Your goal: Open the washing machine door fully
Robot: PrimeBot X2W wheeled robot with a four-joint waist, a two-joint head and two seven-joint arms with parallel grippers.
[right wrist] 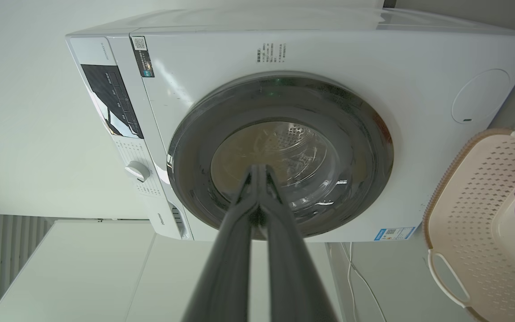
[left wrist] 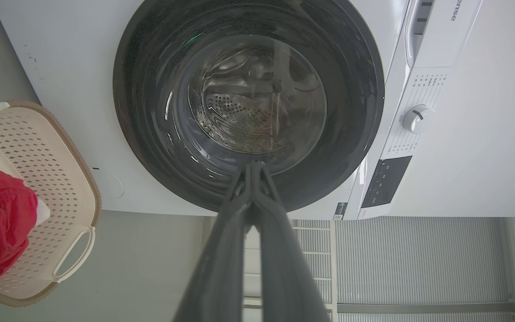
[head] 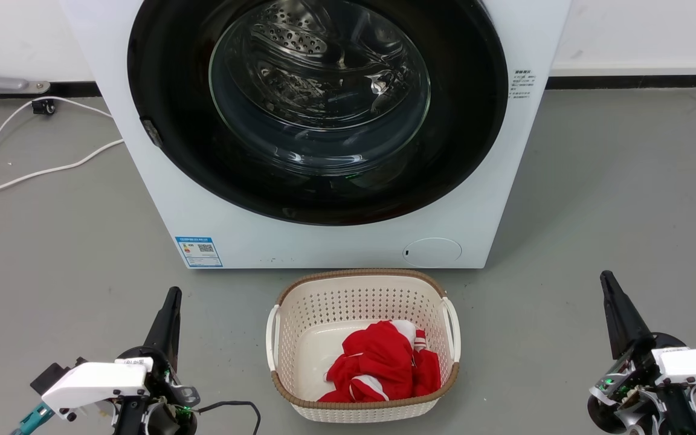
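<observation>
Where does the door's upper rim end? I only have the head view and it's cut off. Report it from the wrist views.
Observer: The right wrist view takes in the whole washing machine door. Its round black rim sits against the white front, so it looks closed.
Operator: Now give me the gripper states.
Observer: Both are shut. The left gripper and the right gripper each have their fingertips pressed together with nothing held.
</observation>
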